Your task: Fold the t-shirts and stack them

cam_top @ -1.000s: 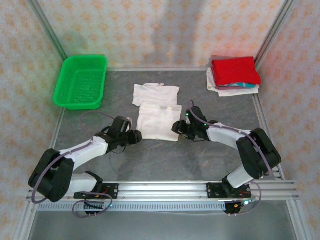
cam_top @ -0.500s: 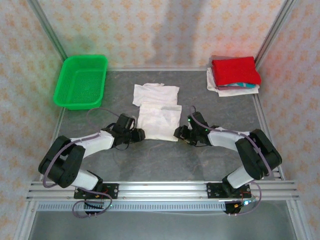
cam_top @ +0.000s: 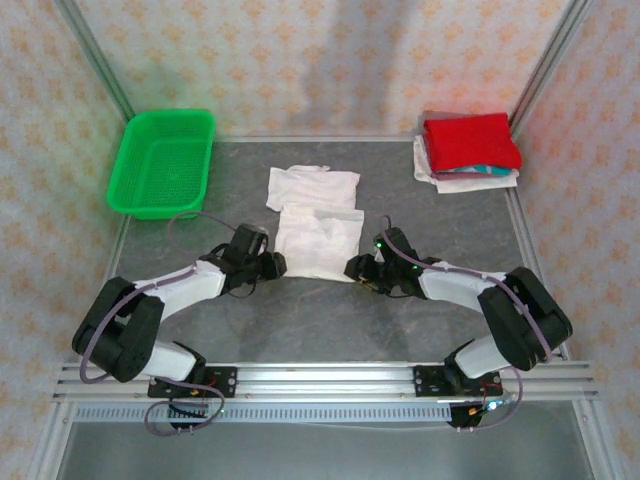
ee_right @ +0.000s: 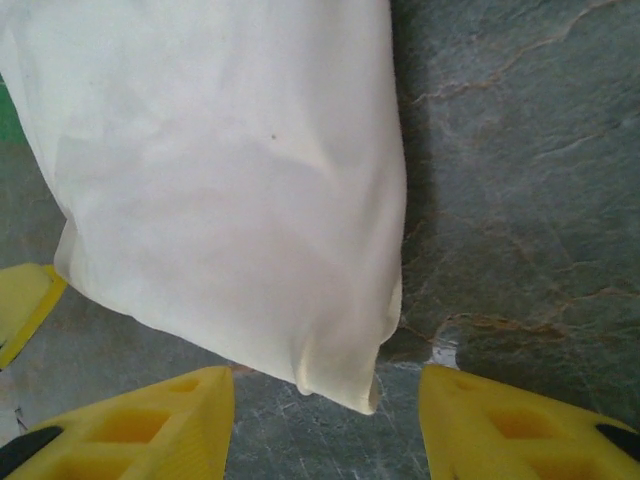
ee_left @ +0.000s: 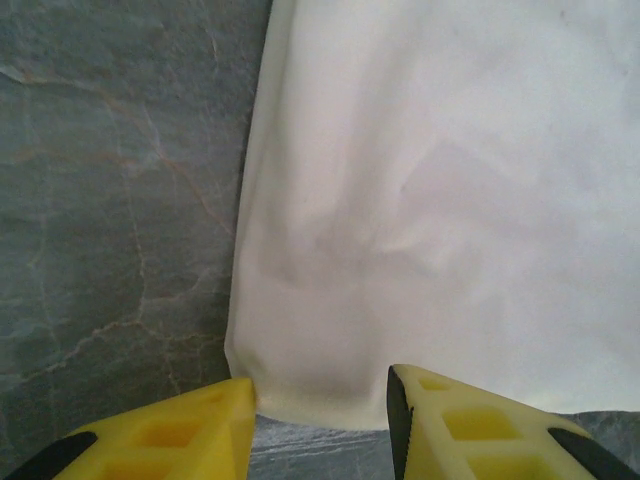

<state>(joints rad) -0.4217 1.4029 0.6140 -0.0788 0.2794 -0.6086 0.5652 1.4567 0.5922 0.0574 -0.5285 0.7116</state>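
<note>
The cream tee (cam_top: 318, 243) lies flat in the middle of the table (cam_top: 330, 322), partly folded, with a narrower band of cloth showing beyond its far edge. Both arms reach in low from the near side and meet the tee at its near corners. The left gripper (cam_top: 276, 266) sits at the near left corner, and its wrist camera shows its yellow fingers (ee_left: 170, 440) spread apart with the hem corner lying in the gap between them, the left one right at the cloth's edge. It is open, not pinching anything. The right gripper (cam_top: 353, 268) sits at the near right corner, and its own fingers (ee_right: 130, 420) stand even wider apart. The tee's corner droops down between them, slightly rumpled and clear of both, so that gripper is open too. Seen up close the cloth is smooth and plain, with a few soft creases near the hem. At the far right corner of the table a stack (cam_top: 466, 165) of folded tees rests on its own, well apart from the arms: a red tee (cam_top: 472, 140) on top, white cloth under it and a teal edge peeking out at the near side. A green basket (cam_top: 150, 200) stands at the far left, well apart from the cream tee.
</note>
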